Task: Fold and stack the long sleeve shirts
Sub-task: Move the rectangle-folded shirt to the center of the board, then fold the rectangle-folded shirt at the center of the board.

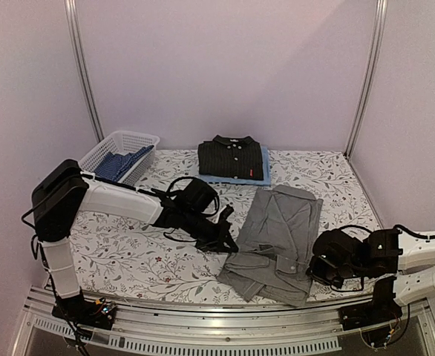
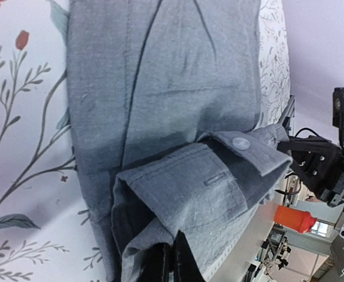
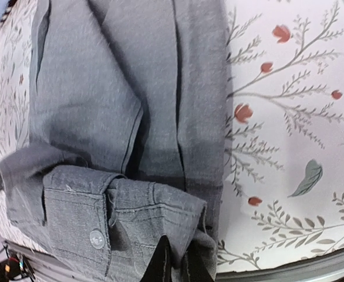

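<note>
**Folding the third shirt: two stacked, one under way**

Two shirts look done. The black shirt point(image 1: 231, 154) lies folded at the back of the table point(image 1: 128, 248), on top of the folded blue shirt point(image 1: 266, 172), of which only the front and right edges show.

The grey shirt point(image 1: 280, 226) lies flat, nearer the arms and a little to the right. Its sleeves are turned in, making a long narrow panel, and its near end is bunched with a buttoned cuff on top. By my reading it still needs folding end over end and setting on the stack.

The left gripper point(image 1: 226, 241) is at the shirt's near left corner. Its fingers are pressed together against the cloth; whether they pinch it is unclear. The right gripper point(image 1: 315, 268) is at the near right corner, with only a slit between its fingers. I cannot tell whether it holds the cloth or is letting go.

Count: three shirts, one each of black, blue and grey. One basket point(image 1: 139, 139) at the back left holds a blue patterned cloth point(image 1: 121, 165), possibly another shirt.
</note>
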Robot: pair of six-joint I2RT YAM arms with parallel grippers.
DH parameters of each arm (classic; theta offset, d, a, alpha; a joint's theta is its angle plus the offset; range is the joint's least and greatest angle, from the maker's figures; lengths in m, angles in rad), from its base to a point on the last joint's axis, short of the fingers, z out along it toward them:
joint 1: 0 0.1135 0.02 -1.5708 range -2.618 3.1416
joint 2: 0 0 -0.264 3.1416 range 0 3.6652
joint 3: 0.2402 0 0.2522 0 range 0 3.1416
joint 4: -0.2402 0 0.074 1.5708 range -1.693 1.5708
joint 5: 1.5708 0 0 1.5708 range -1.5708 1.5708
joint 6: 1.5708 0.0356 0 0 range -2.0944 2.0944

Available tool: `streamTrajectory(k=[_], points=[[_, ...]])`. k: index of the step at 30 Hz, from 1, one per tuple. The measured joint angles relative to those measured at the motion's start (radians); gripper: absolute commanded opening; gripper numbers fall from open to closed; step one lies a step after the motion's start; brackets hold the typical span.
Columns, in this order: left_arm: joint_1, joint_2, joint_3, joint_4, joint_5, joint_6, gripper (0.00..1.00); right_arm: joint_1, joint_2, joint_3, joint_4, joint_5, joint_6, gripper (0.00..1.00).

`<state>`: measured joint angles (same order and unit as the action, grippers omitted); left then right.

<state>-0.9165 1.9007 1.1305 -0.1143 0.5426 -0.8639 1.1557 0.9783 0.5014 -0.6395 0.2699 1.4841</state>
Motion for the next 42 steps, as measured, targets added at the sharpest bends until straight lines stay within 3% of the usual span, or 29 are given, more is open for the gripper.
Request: streamTrajectory(k=[4, 5, 7, 10, 13, 19, 25, 29, 31, 37, 42], points=[[0.018, 0.043, -0.001, -0.002, 0.000, 0.015, 0.43, -0.109, 0.010, -0.008, 0.027, 0.017, -0.070, 0.47], [0.024, 0.047, -0.001, -0.004, -0.003, 0.022, 0.50, -0.125, 0.016, -0.008, 0.034, 0.023, -0.081, 0.56], [0.037, 0.047, 0.000, -0.009, -0.014, 0.043, 0.58, -0.145, 0.029, -0.003, 0.037, 0.039, -0.112, 0.67], [0.066, 0.047, 0.007, -0.014, -0.030, 0.077, 0.58, -0.204, 0.042, 0.018, 0.037, 0.047, -0.172, 0.69], [0.107, 0.062, 0.063, -0.035, -0.038, 0.126, 0.58, -0.346, 0.049, 0.037, 0.072, 0.033, -0.256, 0.68], [0.164, 0.251, 0.388, -0.064, -0.041, 0.247, 0.58, -0.706, 0.138, 0.044, 0.258, -0.089, -0.482, 0.67], [0.166, 0.471, 0.633, -0.129, -0.075, 0.300, 0.58, -0.862, 0.400, 0.122, 0.430, -0.249, -0.626, 0.65], [0.161, 0.549, 0.743, -0.154, -0.082, 0.310, 0.56, -0.902, 0.562, 0.189, 0.501, -0.318, -0.686, 0.57], [0.157, 0.576, 0.786, -0.166, -0.087, 0.307, 0.50, -0.908, 0.623, 0.228, 0.539, -0.344, -0.710, 0.54], [0.136, 0.596, 0.798, -0.174, -0.102, 0.270, 0.10, -0.901, 0.698, 0.268, 0.607, -0.393, -0.756, 0.50], [0.128, 0.513, 0.622, -0.092, -0.120, 0.205, 0.00, -0.848, 0.745, 0.322, 0.603, -0.392, -0.787, 0.49]])
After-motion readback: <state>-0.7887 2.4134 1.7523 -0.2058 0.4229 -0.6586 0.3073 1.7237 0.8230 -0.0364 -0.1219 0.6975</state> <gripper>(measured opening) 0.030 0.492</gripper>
